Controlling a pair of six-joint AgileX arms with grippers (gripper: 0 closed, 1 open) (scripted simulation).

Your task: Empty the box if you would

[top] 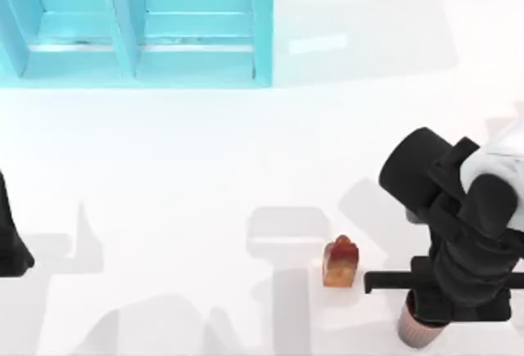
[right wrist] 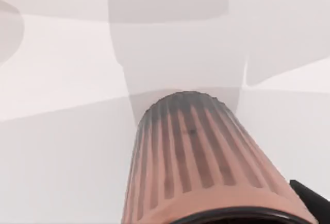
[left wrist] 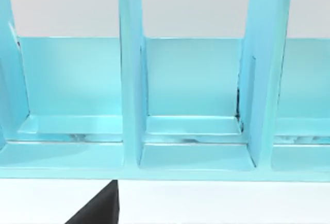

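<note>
Item: cyan box, table's eleven o'clock, compartments seemingly bare. Item: ribbed cup, five o'clock, under my right gripper, presumably being set down outside the box; whether my jaws pinch it, I cannot tell. Item: small reddish-brown object, just beside it. Left gripper: parked, nine o'clock.

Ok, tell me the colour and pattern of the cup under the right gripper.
The cup is pinkish-brown with dark vertical ribs, clearest in the right wrist view.
</note>
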